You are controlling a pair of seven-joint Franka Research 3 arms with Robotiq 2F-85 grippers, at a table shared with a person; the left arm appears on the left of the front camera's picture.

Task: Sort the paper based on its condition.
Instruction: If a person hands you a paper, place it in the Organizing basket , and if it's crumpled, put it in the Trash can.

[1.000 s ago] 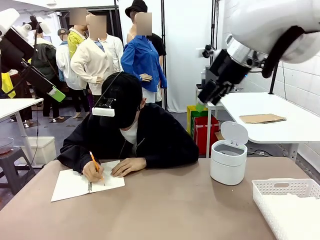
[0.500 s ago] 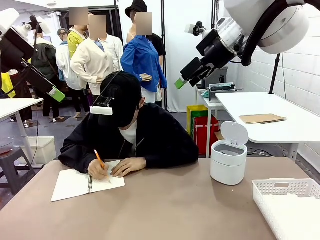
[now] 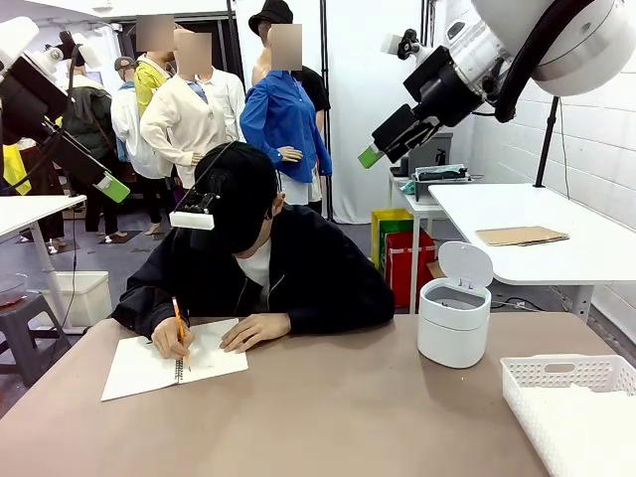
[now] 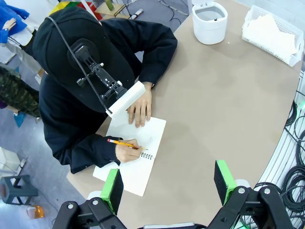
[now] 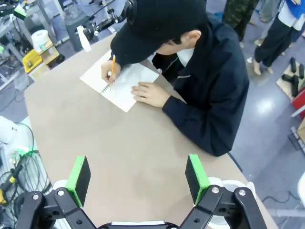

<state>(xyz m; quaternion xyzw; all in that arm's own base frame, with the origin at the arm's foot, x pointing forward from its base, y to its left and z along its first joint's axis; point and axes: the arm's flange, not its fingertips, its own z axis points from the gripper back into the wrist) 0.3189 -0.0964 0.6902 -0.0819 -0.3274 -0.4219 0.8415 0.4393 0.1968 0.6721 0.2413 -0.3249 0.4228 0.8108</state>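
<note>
White paper (image 3: 586, 429) lies in the white basket (image 3: 556, 372) at the table's right front corner, and in the left wrist view the paper (image 4: 270, 34) sits inside the basket (image 4: 290, 59). My right gripper (image 3: 373, 154) hangs high above the far side of the table, open and holding nothing; its wrist view has the right gripper (image 5: 137, 179) looking down on the person and bare tabletop. My left gripper (image 3: 111, 188) is raised at the far left. Seen from its wrist, the left gripper (image 4: 168, 186) is open and holds nothing.
A person in a black cap and jacket leans over the table, writing with an orange pencil (image 3: 179, 323) in a spiral notebook (image 3: 139, 370). A white bin (image 3: 454, 320) with its lid up stands right of centre. A brown cardboard sheet (image 3: 521, 236) lies on the far white table.
My right arm rose a little from an already high position, shifting slightly left. The person's writing hand shifted a little. The left arm stayed put.
</note>
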